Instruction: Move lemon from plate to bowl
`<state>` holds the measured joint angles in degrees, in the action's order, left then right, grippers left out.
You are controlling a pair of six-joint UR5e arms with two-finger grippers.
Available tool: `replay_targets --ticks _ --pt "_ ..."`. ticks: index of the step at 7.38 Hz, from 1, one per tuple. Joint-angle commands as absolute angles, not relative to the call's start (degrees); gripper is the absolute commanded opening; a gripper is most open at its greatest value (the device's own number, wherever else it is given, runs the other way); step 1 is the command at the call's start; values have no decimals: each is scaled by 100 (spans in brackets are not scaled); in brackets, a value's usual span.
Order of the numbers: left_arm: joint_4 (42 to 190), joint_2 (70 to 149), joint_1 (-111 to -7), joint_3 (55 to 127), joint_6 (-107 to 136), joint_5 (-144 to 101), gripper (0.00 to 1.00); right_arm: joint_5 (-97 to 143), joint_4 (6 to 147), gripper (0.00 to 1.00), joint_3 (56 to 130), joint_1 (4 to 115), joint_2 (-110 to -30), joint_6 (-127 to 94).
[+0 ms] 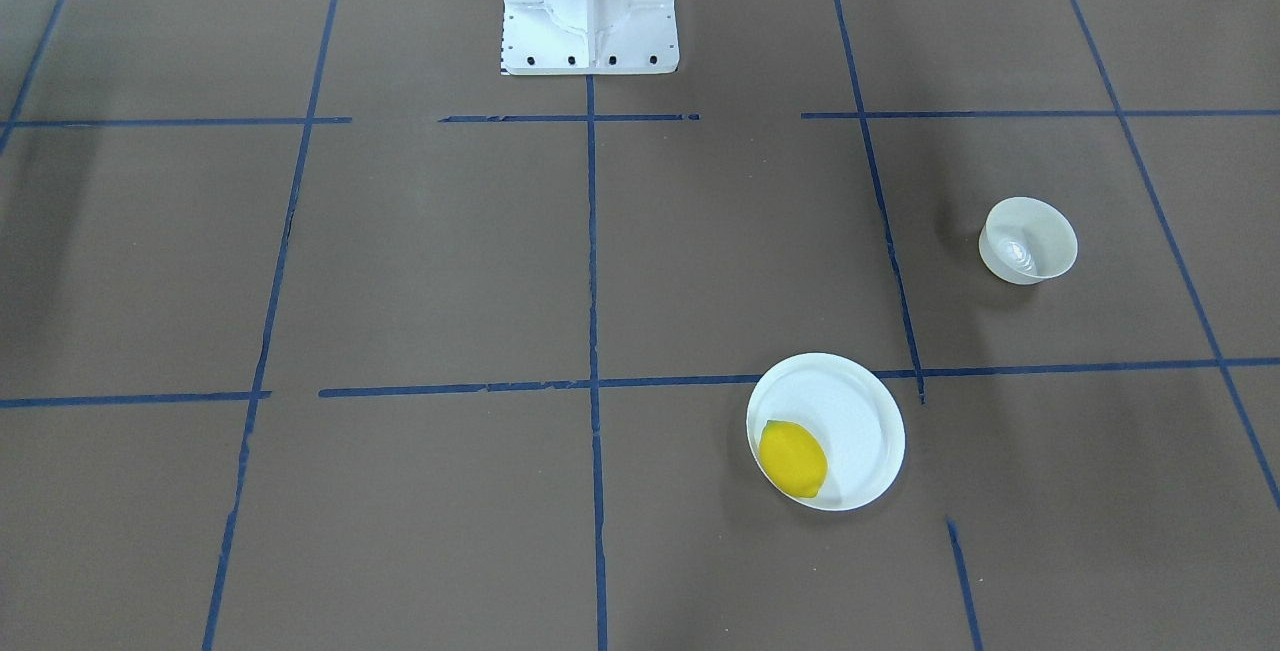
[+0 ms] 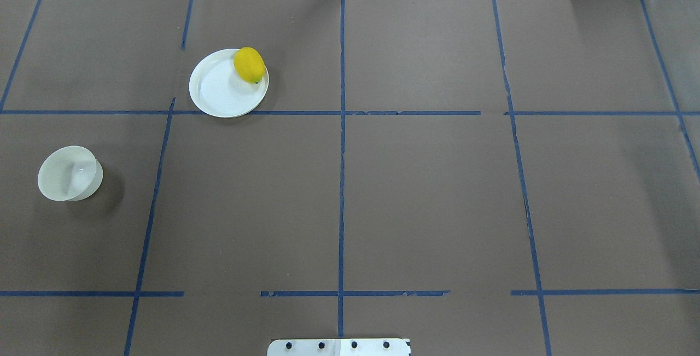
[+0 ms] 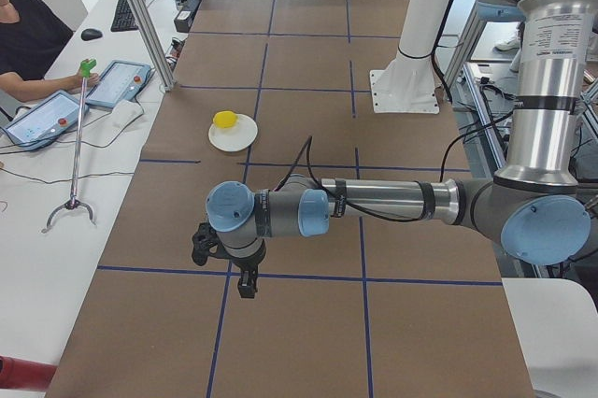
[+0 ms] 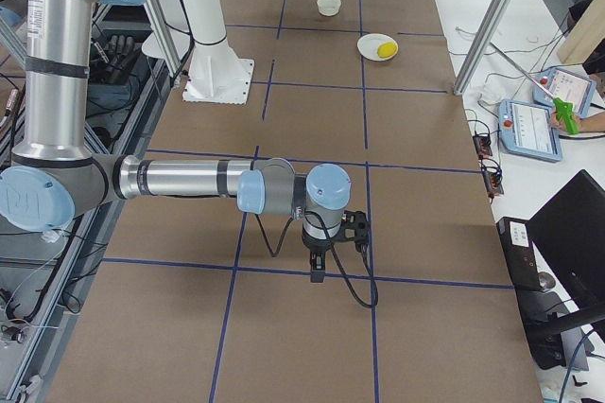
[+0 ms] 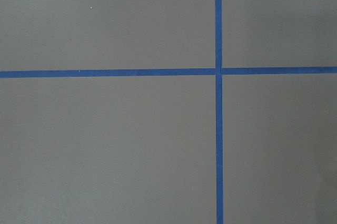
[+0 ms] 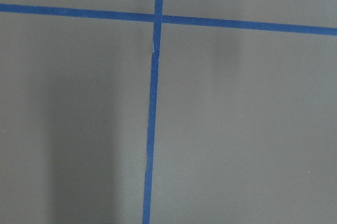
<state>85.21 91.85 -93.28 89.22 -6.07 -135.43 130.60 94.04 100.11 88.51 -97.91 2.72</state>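
Observation:
The yellow lemon (image 1: pixel 792 458) lies on the rim side of the flat white plate (image 1: pixel 852 409); both also show in the overhead view, lemon (image 2: pixel 249 64) on plate (image 2: pixel 217 92). The small deep bowl (image 1: pixel 1028 241) stands empty and apart from the plate, at the overhead view's left (image 2: pixel 70 173). My left gripper (image 3: pixel 246 284) shows only in the exterior left view, hanging over bare table well short of the plate (image 3: pixel 235 136). My right gripper (image 4: pixel 317 273) shows only in the exterior right view, far from the plate (image 4: pixel 371 49). I cannot tell whether either is open or shut.
The white pedestal base (image 1: pixel 590 6) stands at the table's robot side. Blue tape lines cross the brown table cover. Aluminium frame posts (image 3: pixel 140 15) and operators' tablets (image 3: pixel 117 80) stand along the far table edge.

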Motion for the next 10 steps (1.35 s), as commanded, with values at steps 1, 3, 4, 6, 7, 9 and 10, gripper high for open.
replay_targets --ticks 1,3,4,6,7,9,10 --pt "8891 9176 -9334 8869 -606 -13535 100 13061 9404 100 10011 8851 -9791 272" --pt "9253 9263 -9316 8851 -554 -13588 100 13061 9404 100 10011 8851 -9791 272" --pt "9272 9464 -9299 8894 -545 -13588 100 13061 9404 100 10011 8851 -9791 272" --pt "9229 10008 -8487 9086 -519 -13579 100 13061 9404 100 10011 8851 -9791 272" --pt "9229 10159 -7846 9271 -31 -13553 100 13061 9404 100 10011 8851 -9791 272" --pt "9228 10694 -7542 9579 1268 -13483 100 13061 9404 100 10011 8851 -9791 272" --pt "9229 10775 -7245 9711 1866 -13491 100 13061 9404 100 10011 8851 -9791 272"
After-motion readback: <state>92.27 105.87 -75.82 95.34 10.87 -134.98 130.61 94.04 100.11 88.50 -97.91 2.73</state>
